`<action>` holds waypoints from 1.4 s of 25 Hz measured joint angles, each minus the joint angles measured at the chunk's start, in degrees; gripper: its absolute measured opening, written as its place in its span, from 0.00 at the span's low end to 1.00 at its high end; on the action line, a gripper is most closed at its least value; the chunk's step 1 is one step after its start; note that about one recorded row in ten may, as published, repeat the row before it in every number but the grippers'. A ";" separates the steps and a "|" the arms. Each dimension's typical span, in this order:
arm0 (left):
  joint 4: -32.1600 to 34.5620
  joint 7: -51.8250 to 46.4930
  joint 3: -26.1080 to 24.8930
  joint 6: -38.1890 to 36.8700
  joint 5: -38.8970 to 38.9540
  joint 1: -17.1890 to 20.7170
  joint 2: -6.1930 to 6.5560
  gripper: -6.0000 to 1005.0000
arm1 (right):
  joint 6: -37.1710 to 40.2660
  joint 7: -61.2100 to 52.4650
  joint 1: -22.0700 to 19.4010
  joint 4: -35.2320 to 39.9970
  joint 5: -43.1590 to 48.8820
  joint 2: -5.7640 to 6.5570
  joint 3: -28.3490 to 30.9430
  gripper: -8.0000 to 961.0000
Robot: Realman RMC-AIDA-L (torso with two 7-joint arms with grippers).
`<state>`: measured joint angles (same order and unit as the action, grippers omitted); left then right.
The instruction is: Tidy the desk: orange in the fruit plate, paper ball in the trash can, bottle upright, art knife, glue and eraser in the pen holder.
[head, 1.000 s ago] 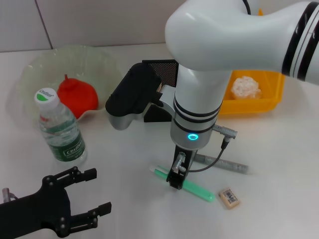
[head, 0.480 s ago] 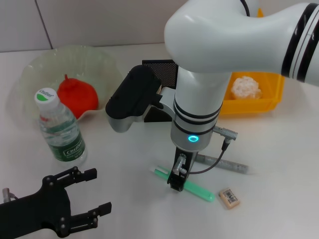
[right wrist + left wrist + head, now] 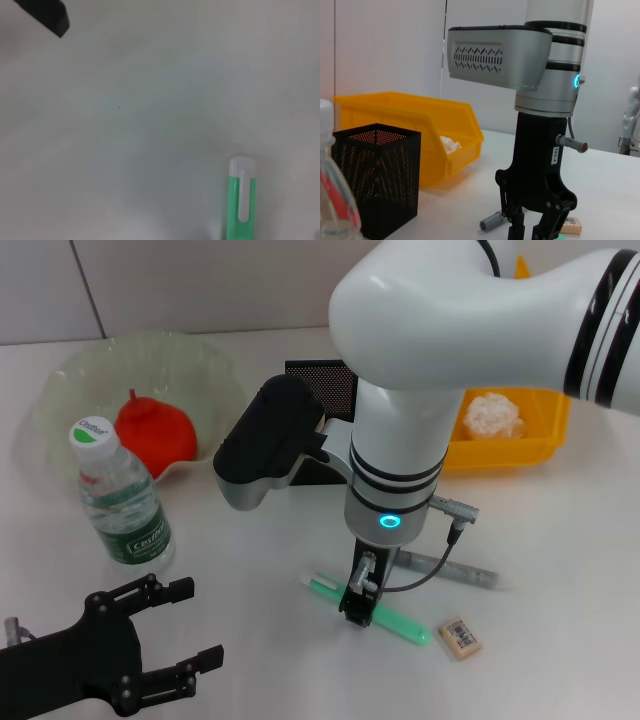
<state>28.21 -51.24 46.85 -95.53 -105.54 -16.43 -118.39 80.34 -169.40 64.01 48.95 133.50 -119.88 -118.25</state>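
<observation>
The right tool [image 3: 359,612] is down at the worktop [image 3: 560,540], directly over the middle of the green knife [image 3: 400,621], which lies flat with its white-capped end toward the left arm's side. In the left wrist view the right tool [image 3: 536,231] has its fingers to either side of the knife, and it is nearly closed and closing on it; whether the pads touch it cannot be told. The right wrist view shows only the knife's capped end [image 3: 242,195] on bare worktop.

Just beyond the knife lies the grey glue [image 3: 452,569], and the eraser [image 3: 460,637] sits just beside the knife's far end. The black mesh holder [image 3: 322,390] stands behind the right arm, next to the yellow bin [image 3: 545,440] with the paper ball [image 3: 492,414] inside. The orange [image 3: 154,433] rests in the clear plate [image 3: 70,380]. The bottle [image 3: 122,498] stands upright in front of the plate.

The left tool [image 3: 160,640] is parked low at the near edge on the robot's left, fingers apart and holding nothing.
</observation>
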 joint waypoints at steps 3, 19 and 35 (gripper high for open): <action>0.00 0.00 0.00 0.00 0.04 0.00 0.00 0.80 | 0.00 0.01 0.04 -0.01 0.00 0.00 -0.06 0.26; 0.00 0.00 -0.04 0.00 0.02 -0.09 0.00 0.80 | 0.17 0.22 1.01 -1.83 -0.96 0.00 -0.14 0.16; 0.00 0.00 -0.01 0.00 -0.11 -0.09 0.00 0.80 | 0.16 0.21 0.67 -1.50 -0.84 -0.01 0.20 0.11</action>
<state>28.21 -51.24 46.84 -95.54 -105.65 -16.53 -118.39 80.50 -169.20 64.68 47.45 132.66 -119.89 -118.05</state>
